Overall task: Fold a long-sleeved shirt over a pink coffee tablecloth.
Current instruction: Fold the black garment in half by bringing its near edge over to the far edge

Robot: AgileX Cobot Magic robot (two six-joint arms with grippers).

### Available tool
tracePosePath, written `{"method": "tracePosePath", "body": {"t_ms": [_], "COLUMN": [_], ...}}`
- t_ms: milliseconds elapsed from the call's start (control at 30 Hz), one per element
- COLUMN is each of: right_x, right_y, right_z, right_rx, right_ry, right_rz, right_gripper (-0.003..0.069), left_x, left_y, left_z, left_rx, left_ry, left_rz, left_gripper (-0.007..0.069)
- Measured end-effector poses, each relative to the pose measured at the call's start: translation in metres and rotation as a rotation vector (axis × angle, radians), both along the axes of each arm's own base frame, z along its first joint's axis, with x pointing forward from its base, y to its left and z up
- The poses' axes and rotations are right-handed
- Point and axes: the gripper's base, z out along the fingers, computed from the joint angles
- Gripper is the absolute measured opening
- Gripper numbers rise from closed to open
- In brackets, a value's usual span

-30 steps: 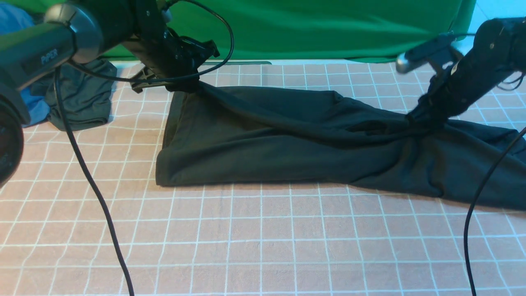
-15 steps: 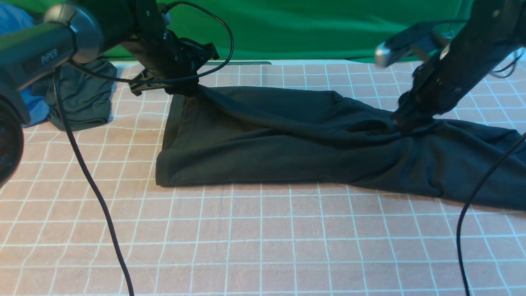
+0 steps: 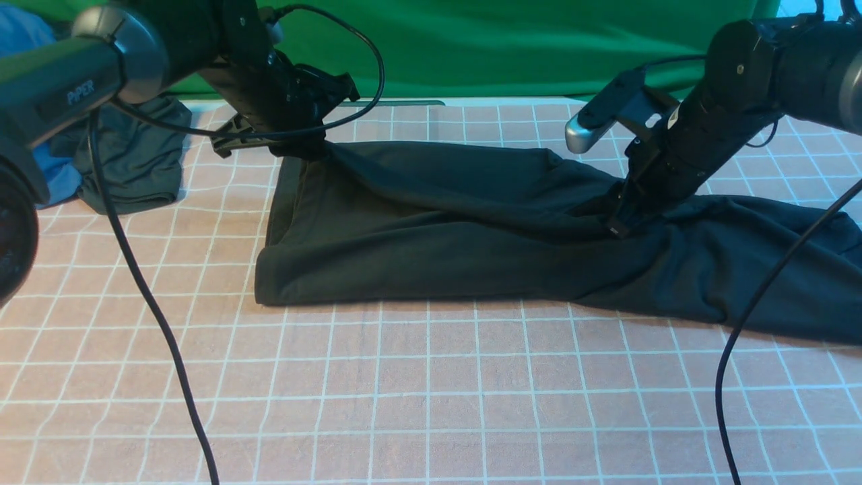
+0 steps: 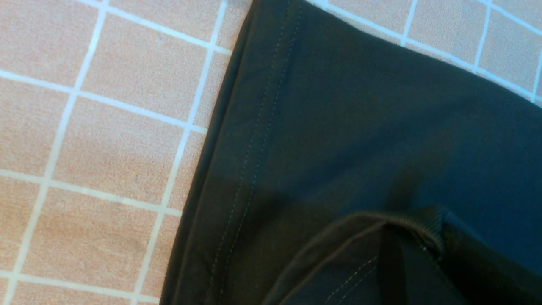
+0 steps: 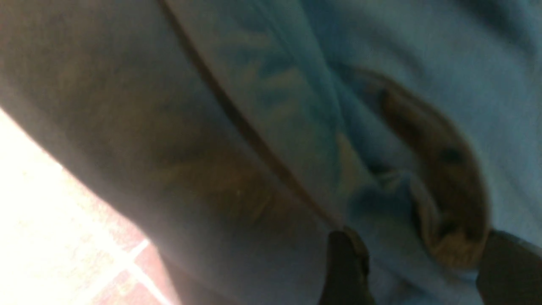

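While your left gripper [image 3: 301,141] is clamped tight on the far left corner of the long-sleeved shirt [image 3: 438,222], drawing that corner up into a small peak, your right gripper [image 3: 619,223] is spread apart with its tips down at a crease of the same shirt, further right. In the right wrist view its two dark, rounded fingers [image 5: 345,267] stand well apart, and a soft rolled lump of edging lies loose between them. That view is blurred, so you get no finer detail there. The left wrist view shows you a fine knit weave, a double row of pale stitching along a hem, and a ribbed band folded over. The shirt is matte black cotton, faintly green. It lies as a long rumpled band across the pink coffee tablecloth [image 3: 431,391], with ridges running between the two grippers and a straight near edge. The tablecloth is flat and dusty pink, ruled in thin white squares. At the far left, a smaller dark garment [image 3: 135,162] is bunched against blue cloth [image 3: 60,180], and smooth green fabric [image 3: 505,47] hangs behind.
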Motion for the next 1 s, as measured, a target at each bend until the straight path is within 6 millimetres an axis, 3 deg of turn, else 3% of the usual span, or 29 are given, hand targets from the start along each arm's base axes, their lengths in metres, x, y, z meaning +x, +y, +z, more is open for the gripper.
{"method": "tracePosePath", "body": {"t_ms": [167,467,600,633,700,767,1000], "right_x": [0.001,0.006,0.009,0.01,0.011,0.012,0.015], "right_y": [0.001,0.002,0.002,0.003,0.003,0.003,0.001], "right_z": [-0.003,-0.028,-0.027,-0.026,-0.025,-0.023,-0.009], "right_rx": [-0.009,-0.026,-0.011,-0.008,-0.005,-0.004,-0.021], "right_ry": [-0.003,0.038,0.007,-0.002,-0.015,-0.032,-0.127], "right_rz": [0.021,0.034,0.01,0.007,0.005,0.005,0.017], "right_gripper": [0.0448,0.0432,0.0303,0.0199,0.0087,0.0057,0.0054], "left_x": [0.0,0.001,0.001,0.001,0.001,0.001,0.005], "left_y": [-0.001,-0.001,-0.001,-0.001,-0.001,-0.001,-0.002], "left_z": [0.0,0.001,0.001,0.001,0.001,0.001,0.006], "left_rx": [-0.011,-0.008,-0.003,-0.003,-0.003,-0.004,-0.01], "left_ry": [-0.002,-0.014,-0.015,-0.015,-0.015,-0.02,-0.068], "left_rz": [-0.002,-0.014,-0.022,-0.022,-0.022,-0.022,-0.021], "left_gripper": [0.0043,0.0043,0.0043,0.0043,0.0043,0.0043,0.0043]}}
